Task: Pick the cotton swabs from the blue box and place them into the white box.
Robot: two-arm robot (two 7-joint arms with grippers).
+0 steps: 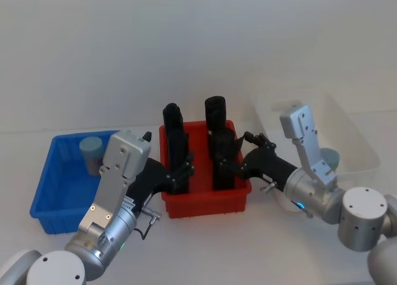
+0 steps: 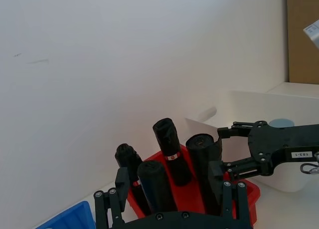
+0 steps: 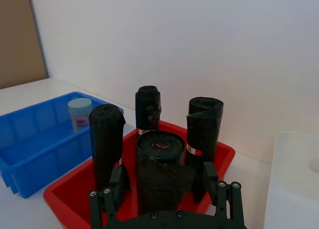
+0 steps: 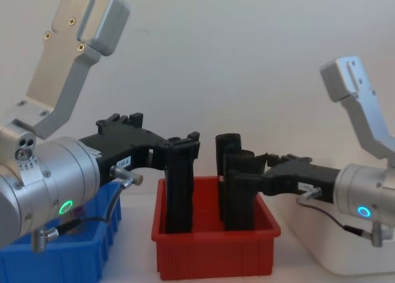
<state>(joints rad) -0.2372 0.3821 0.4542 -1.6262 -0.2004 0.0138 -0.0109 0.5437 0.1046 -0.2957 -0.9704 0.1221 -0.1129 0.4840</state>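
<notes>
One tub of cotton swabs [image 1: 92,153] [image 3: 79,114] stands upright in the far part of the blue box [image 1: 53,192] [image 3: 30,139] on the left. A second tub's pale lid [image 1: 330,156] [image 2: 281,122] shows inside the white box [image 1: 366,154] [image 2: 249,97] on the right. My left gripper [image 1: 185,168] [image 4: 184,144] is open at the left side of the red bin, between the two boxes. My right gripper [image 1: 239,158] [image 4: 247,169] is open at the bin's right side, just left of the white box. Neither holds a tub.
A red bin [image 1: 205,204] [image 4: 216,252] with several tall black rolls [image 1: 217,114] [image 3: 162,164] stands between the two boxes, and both grippers sit close against the rolls. A pale wall rises right behind the table.
</notes>
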